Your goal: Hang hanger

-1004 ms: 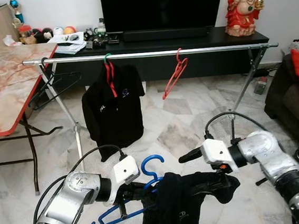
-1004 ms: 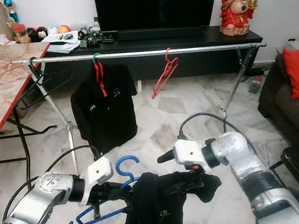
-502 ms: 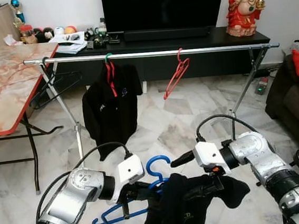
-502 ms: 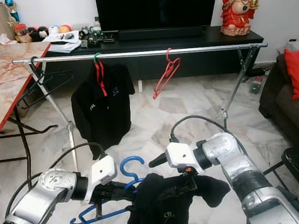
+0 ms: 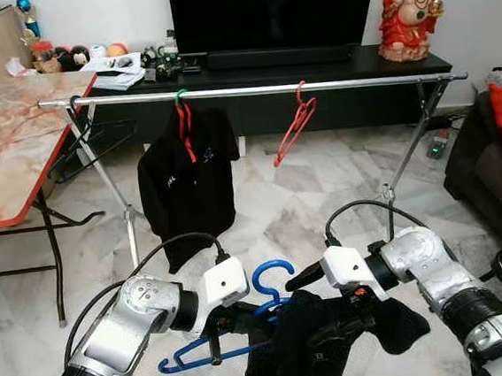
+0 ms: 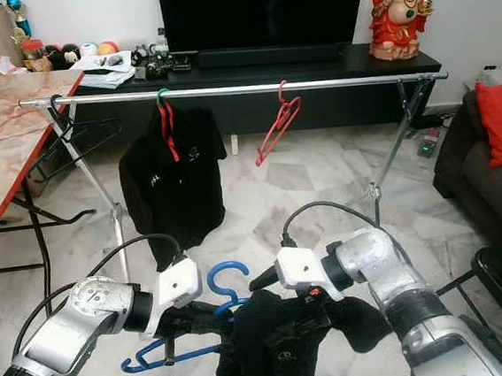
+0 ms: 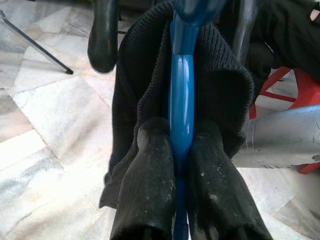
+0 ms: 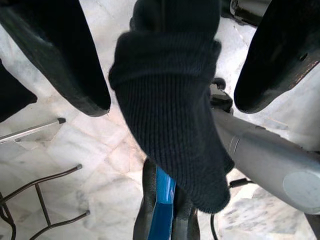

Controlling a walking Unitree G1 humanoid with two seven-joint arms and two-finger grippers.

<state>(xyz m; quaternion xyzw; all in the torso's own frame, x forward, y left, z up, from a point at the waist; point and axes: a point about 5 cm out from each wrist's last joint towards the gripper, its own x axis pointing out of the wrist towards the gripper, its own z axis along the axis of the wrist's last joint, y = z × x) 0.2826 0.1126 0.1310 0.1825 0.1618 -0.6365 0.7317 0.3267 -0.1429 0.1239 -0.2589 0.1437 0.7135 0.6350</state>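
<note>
**Blue hanger low, shirt barely on**

Blue hanger (image 5: pixel 246 317) sits below the rail (image 5: pixel 250 89), pinched in your left gripper (image 7: pixel 172 150). At its 3 o'clock, your right gripper (image 8: pixel 165 65) gapes around the black shirt (image 5: pixel 324 341); lift now and the fabric could slide off.

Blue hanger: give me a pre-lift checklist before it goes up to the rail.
1. Left gripper shut on the blue hanger: ok, both fingers clamp its bar.
2. Black garment on the hanger: not ok, it is only on the hanger's right half; the left half is still bare.
3. Right gripper free of the cloth: cannot tell; fingers spread wide with the fabric between them, contact unclear.
4. Hook clear to catch: ok, it stands up above the garment.
5. Free space on the rail: ok, bare stretch to the right of the red hanger.
6. Height: not ok, hanger is well below the rail.
</note>
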